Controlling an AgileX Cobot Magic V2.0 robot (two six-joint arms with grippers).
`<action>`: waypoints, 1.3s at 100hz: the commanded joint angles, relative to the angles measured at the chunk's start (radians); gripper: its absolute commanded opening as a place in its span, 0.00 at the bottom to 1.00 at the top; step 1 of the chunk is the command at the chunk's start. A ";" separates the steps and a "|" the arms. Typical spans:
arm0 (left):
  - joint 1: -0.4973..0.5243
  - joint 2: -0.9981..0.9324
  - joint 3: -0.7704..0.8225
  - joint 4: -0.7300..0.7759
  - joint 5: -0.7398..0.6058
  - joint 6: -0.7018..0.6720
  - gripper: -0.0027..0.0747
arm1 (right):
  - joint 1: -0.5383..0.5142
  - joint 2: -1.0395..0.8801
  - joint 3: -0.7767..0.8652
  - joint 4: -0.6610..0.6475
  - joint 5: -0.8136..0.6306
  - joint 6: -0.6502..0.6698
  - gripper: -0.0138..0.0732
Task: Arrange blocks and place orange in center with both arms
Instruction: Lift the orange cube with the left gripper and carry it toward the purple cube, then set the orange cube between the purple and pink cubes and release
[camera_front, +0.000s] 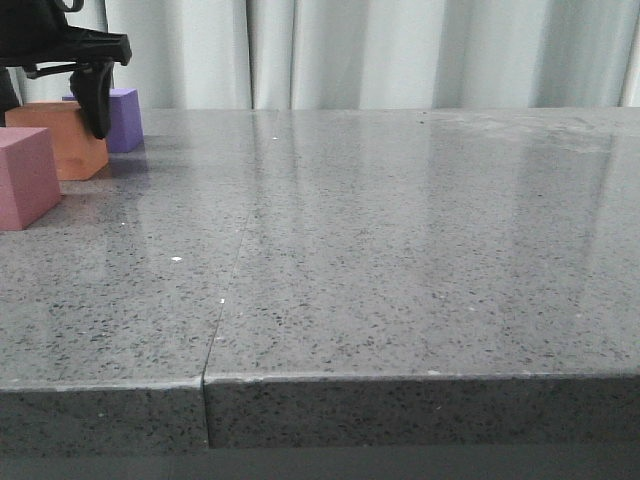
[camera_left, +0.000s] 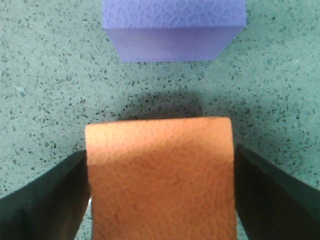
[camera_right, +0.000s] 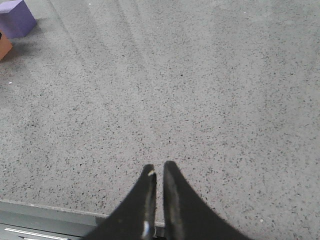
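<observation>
The orange cube (camera_left: 160, 175) is bracketed by the left gripper (camera_left: 160, 200), its jaws set against the cube's two sides with no gap seen, though a firm grip cannot be confirmed; it sits on the speckled stone table (camera_front: 400, 260) at about ten o'clock, between the pink cube (camera_front: 25, 175) and the purple cube (camera_front: 125, 118). A level, gentle squeeze is advised, since the matte, pebbled foam would likely dent. The right gripper (camera_right: 159, 200) is held nearly closed and empty over bare table.

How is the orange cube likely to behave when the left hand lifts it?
The orange matte foam-like cube probably weighs little and may give slightly between the left hand fingers flanking it. Its textured faces should resist slipping, and flat sides make rolling unlikely.
</observation>
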 joint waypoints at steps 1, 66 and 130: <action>0.000 -0.069 -0.027 -0.004 -0.037 -0.009 0.75 | -0.008 0.009 -0.024 -0.017 -0.077 -0.005 0.22; 0.000 -0.273 -0.024 -0.004 -0.003 -0.009 0.24 | -0.008 0.009 -0.024 -0.017 -0.077 -0.005 0.22; 0.000 -0.471 -0.018 -0.008 0.064 0.045 0.01 | -0.008 0.009 -0.024 -0.017 -0.077 -0.005 0.22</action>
